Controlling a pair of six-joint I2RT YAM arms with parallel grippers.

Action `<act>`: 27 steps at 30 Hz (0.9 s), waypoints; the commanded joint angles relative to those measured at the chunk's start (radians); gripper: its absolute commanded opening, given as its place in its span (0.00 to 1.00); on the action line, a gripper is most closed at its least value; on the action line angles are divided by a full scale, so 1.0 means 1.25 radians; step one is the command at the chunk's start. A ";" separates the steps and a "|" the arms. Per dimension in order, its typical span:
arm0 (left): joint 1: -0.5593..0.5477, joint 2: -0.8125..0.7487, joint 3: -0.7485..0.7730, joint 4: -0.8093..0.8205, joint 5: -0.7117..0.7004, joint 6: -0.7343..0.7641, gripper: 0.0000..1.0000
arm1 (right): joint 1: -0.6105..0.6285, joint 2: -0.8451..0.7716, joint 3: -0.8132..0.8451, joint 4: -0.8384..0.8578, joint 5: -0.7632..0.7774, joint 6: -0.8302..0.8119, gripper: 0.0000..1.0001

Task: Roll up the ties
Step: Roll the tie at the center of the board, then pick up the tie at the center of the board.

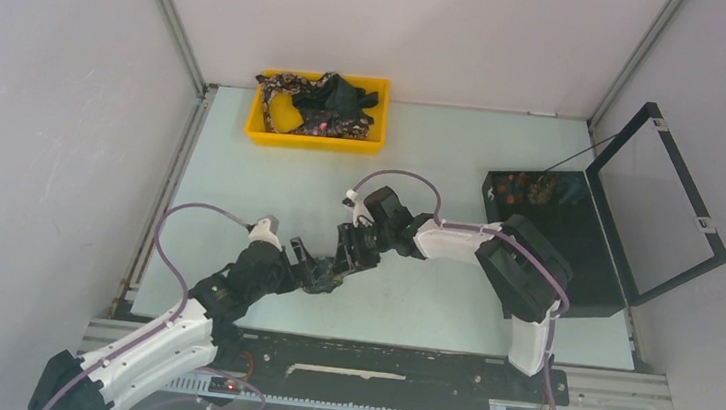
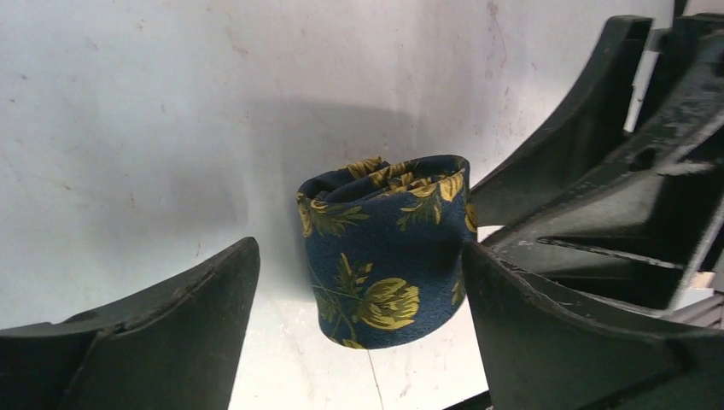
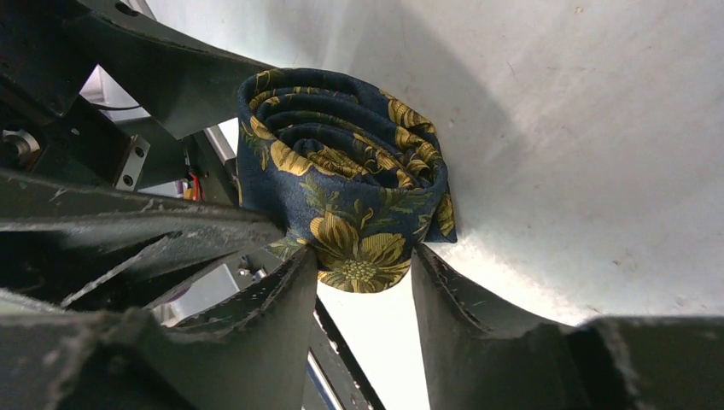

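One rolled tie [image 3: 359, 196] sits pinched in the right gripper [image 3: 354, 265], the left gripper [image 2: 359, 252] gapes wide, and tangled ties [image 1: 324, 101] in the tray [image 1: 263, 135] are not yet rolled.

The tabletop [image 1: 239, 203] I work on is pale green, smooth and scuffed with faint marks, as the close views show [image 2: 128, 128] [image 3: 598, 128]. Three things lie on it. In the upper left of the top view, a yellow plastic tray [image 1: 315, 141] sits near the far edge and holds a loose heap of ties [image 1: 323, 106]. At the right edge of the frame sits a black hinged box [image 1: 586, 247] with its lid thrown open to the right. Just below the middle of the frame, a rolled tie [image 2: 384, 248] [image 3: 341, 171], navy with gold flowers, stands on end. I cannot tell whether its bottom edge rests fully on the surface.
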 commanded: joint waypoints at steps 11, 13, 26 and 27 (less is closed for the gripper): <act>0.022 -0.015 -0.027 0.065 0.035 -0.008 0.98 | 0.011 0.049 0.002 0.088 -0.048 0.019 0.41; 0.026 0.000 -0.034 0.090 0.045 -0.006 0.97 | 0.013 0.054 0.002 0.094 -0.055 0.019 0.41; 0.049 0.044 -0.096 0.222 0.118 -0.033 0.78 | 0.014 0.071 0.002 0.103 -0.063 0.017 0.42; 0.050 0.050 -0.098 0.230 0.121 -0.034 0.74 | 0.014 0.068 0.002 0.099 -0.062 0.015 0.42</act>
